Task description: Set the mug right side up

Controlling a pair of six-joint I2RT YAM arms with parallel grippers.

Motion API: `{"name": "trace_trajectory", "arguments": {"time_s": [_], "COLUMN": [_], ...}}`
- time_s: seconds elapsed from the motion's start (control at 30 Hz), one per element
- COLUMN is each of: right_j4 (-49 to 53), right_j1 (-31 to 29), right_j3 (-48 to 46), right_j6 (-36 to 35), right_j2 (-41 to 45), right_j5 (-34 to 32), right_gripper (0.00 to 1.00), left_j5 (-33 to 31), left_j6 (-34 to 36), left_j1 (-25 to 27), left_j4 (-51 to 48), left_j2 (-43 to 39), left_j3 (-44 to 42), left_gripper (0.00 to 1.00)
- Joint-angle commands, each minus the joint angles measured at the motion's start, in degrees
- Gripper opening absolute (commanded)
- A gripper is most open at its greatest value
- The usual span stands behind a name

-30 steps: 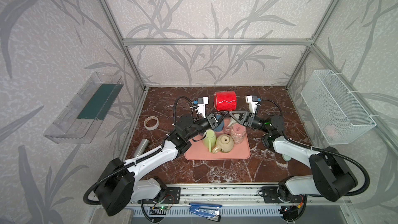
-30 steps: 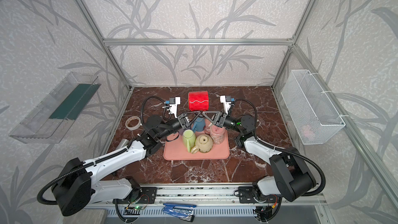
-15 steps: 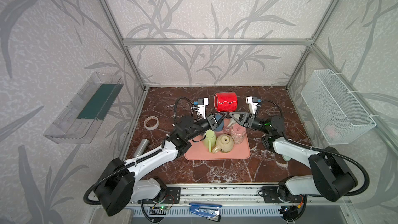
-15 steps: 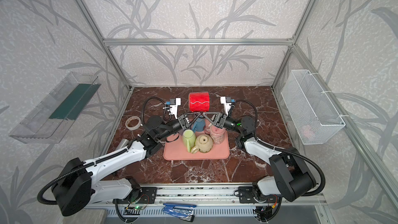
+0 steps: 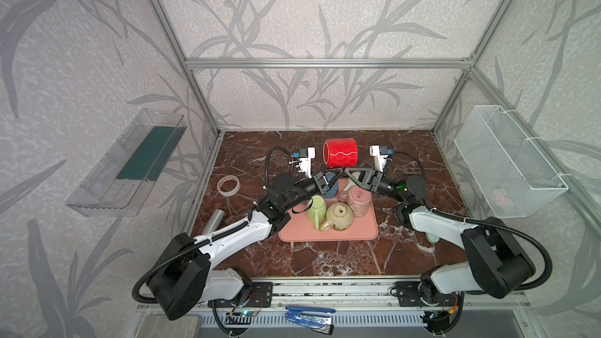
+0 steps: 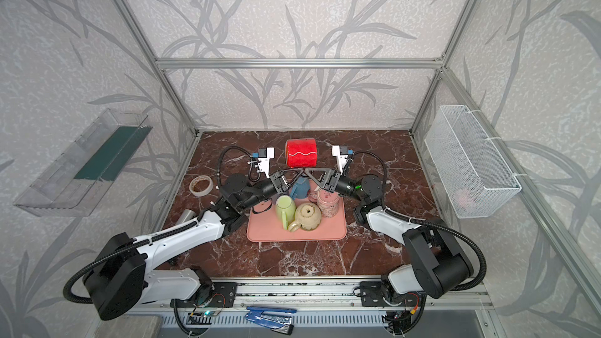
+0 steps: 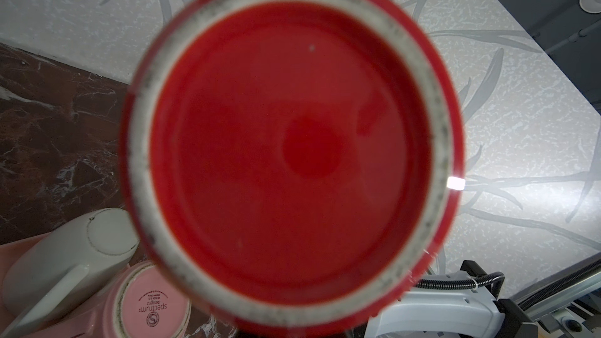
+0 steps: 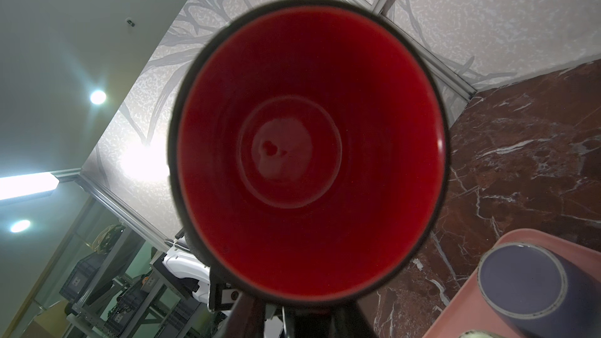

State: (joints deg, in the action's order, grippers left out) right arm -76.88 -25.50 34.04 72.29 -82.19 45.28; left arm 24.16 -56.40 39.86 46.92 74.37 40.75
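Red mug [image 5: 340,157] hangs in the air above the back edge of the tray [image 5: 328,235]. It's on its side, axis abt level, white squiggle on its wall facing up in both top views. Its base points at the L arm, and the L wrist view is filled by that base [image 7: 292,144] w/ a grey unglazed ring round it. Its mouth points at the R arm, and the R wrist view looks straight into the red inside [image 8: 305,157].

L gripper [image 5: 338,173] and R gripper [image 5: 348,171] meet nearly tip to tip right under the red mug. L gripper is clamped tight on the red mug from below, w/ the exact grip spot hidden by the mug body. R gripper's tips sit at the mug's underside too. Can't tell if it's pinching or let go.

On the tray below are a blue cup [image 5: 331,190] and a pink cup [image 5: 359,201], both base up. Nearer the front are a green cup [image 5: 316,207] and a beige pot [image 5: 340,216]. A tape roll [image 5: 228,185] lies on the table, well L of the tray.
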Motion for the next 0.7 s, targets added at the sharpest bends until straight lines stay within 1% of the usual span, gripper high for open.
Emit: {"name": "trace_trajectory", "arguments": {"time_s": [0.0,0.17,0.23,0.43,0.47,0.53,0.57,0.63,0.67], "right_j4": [-3.7,-3.7,-3.7,-3.7,-3.7,-3.1,-2.7,-0.7,0.6], "right_j1": [-0.4,-0.4,-0.4,-0.4,-0.4,-0.2,-0.2,0.4,0.7], "right_j3": [2.2,2.3,2.2,2.2,2.2,2.1,2.0,1.6,1.4], "right_j6": [-0.2,-0.3,-0.2,0.1,0.1,0.0,-0.1,-0.7,-1.1], "right_j2": [-0.2,-0.4,-0.6,-0.8,-0.8,-0.7,-0.6,0.0,0.3], "right_j5": [-0.3,-0.8,-1.0,-1.0,-1.1,-1.1,-1.1,-1.1,-1.2], "right_gripper": [0.23,0.06,0.0,0.0,0.0,0.0,0.0,0.0,0.0], "left_j5": [1.0,1.0,1.2,1.4,1.5,1.3,1.1,0.5,0.1], "left_j6": [-0.2,-0.2,-0.5,-0.8,-0.7,-0.5,-0.3,0.5,1.0], "left_j1": [0.0,0.0,0.0,0.0,-0.1,-0.1,-0.2,-0.3,-0.4], "left_j4": [7.4,7.6,8.0,8.9,9.1,9.0,8.7,7.2,6.6], "left_j2": [-0.2,-0.2,0.0,0.4,0.3,-0.1,-0.3,-1.4,-2.0], "left_j3": [0.0,-0.4,-0.6,-1.0,-1.2,-1.6,-1.8,-2.5,-2.7], "left_gripper": [0.0,0.0,0.0,0.0,0.04,0.28,0.36,0.51,0.56]}}
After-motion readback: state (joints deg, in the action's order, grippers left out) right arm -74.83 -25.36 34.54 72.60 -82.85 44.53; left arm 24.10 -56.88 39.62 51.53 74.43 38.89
